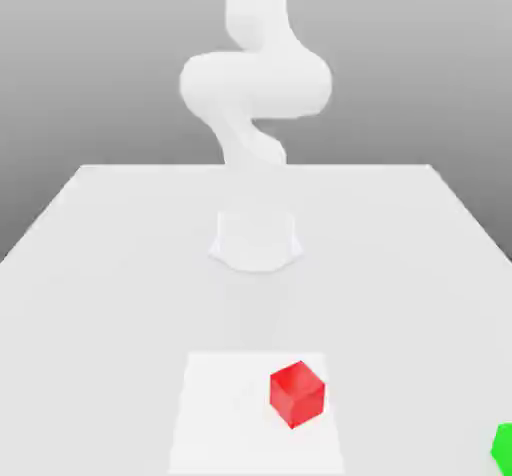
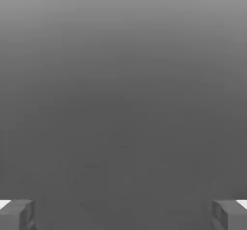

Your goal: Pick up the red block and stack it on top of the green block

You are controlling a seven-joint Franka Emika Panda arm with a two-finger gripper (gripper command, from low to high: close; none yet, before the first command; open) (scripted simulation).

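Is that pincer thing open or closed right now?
Open. In the hand view the pincer has its two fingertips far apart, with nothing between them.

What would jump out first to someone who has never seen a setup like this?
The bright red block catches the eye, sitting on a pale square patch near the front of the white table. Behind it the white robot arm rises from its round base in a big curl. At the exterior view's right edge peeks a green block, well apart from the red one. In the hand view, the gripper is open, its two fingertips far apart with nothing between them.
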